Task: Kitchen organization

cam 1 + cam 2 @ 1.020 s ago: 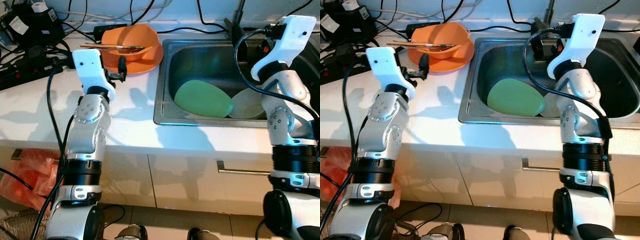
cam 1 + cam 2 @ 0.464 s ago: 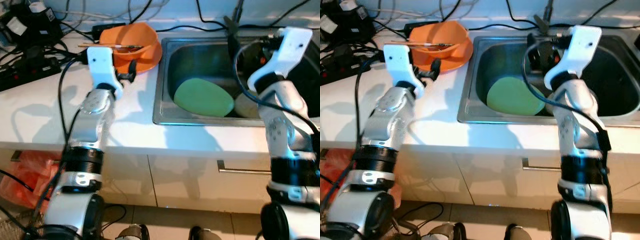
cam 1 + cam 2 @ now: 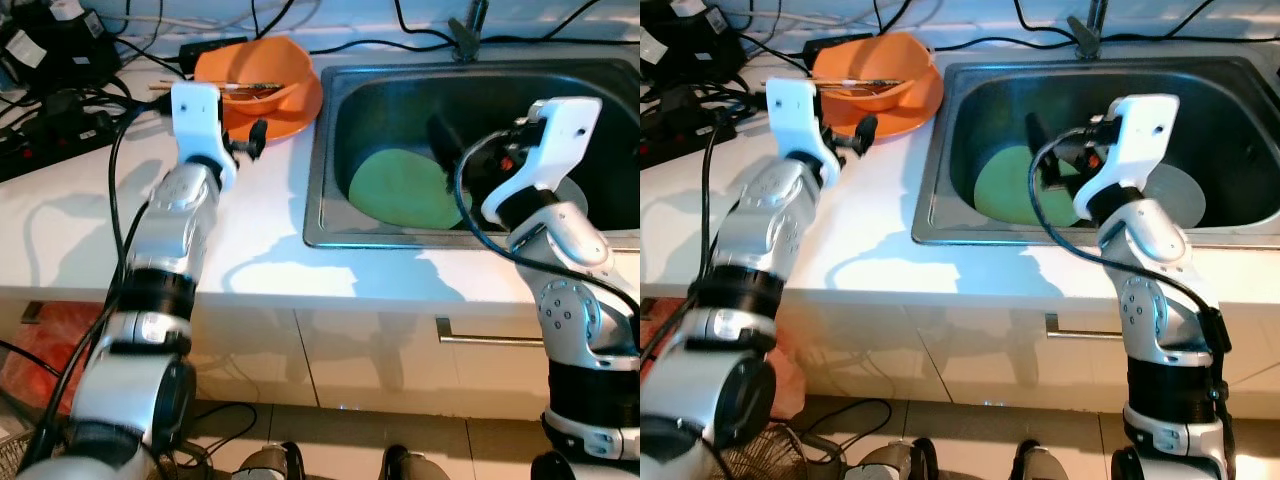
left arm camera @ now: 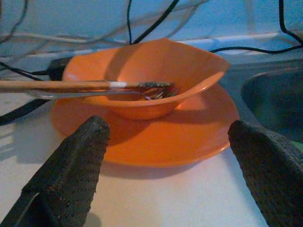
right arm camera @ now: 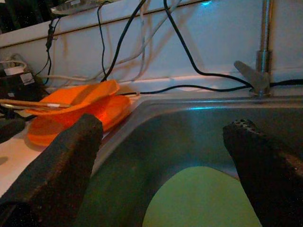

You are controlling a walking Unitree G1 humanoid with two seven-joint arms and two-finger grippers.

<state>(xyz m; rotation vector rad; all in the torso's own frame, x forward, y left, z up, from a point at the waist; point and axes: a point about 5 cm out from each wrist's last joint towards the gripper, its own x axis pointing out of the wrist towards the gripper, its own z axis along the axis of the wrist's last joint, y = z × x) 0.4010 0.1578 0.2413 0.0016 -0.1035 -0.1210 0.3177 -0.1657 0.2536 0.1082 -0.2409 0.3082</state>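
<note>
1. Green plate lies in the sink; a grey plate is to its right.
2. We've lowered our right gripper above the basin over the green plate since a second ago, fingers wide, holding nothing.
3. Left gripper has closed in on the orange bowl, on its orange plate far left, also wide.
4. Chopsticks lie across the bowl. Likely two pickups next.

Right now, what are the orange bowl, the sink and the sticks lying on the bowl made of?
The orange bowl looks like smooth plastic: one even colour with a soft shine. The sink looks like stainless steel: grey, brushed, with bright reflections on its rim. The sticks are chopsticks, probably wood or bamboo: pale tan and matt, though that is less certain.
</note>
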